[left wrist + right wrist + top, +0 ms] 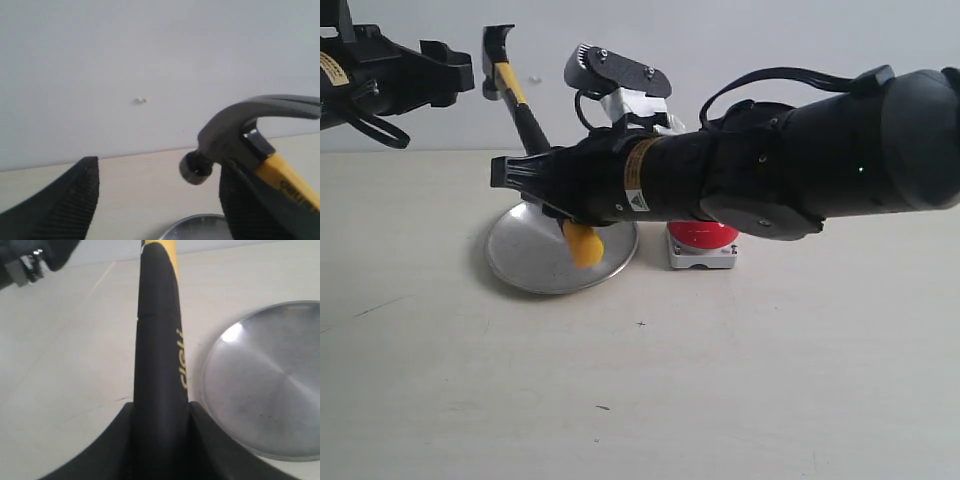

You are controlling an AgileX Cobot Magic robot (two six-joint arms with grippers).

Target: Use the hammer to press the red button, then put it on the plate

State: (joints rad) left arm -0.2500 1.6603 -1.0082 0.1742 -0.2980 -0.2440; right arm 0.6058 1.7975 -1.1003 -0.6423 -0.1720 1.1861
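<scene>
Holding the hammer point(525, 112) by the black part of its handle, the right gripper point(523, 172) is clamped on it above the plate point(520, 255), its arm passing over the red button point(704, 236), which sits on the counter point(640, 380) just beside the plate's right rim. The hammer's long axis tilts steeply: yellow butt low over the plate's middle, head high toward its left side. The left gripper point(455, 72) hangs empty, jaws apart, near that head. Setting the hammer down likely calls for laying the handle flatter
</scene>
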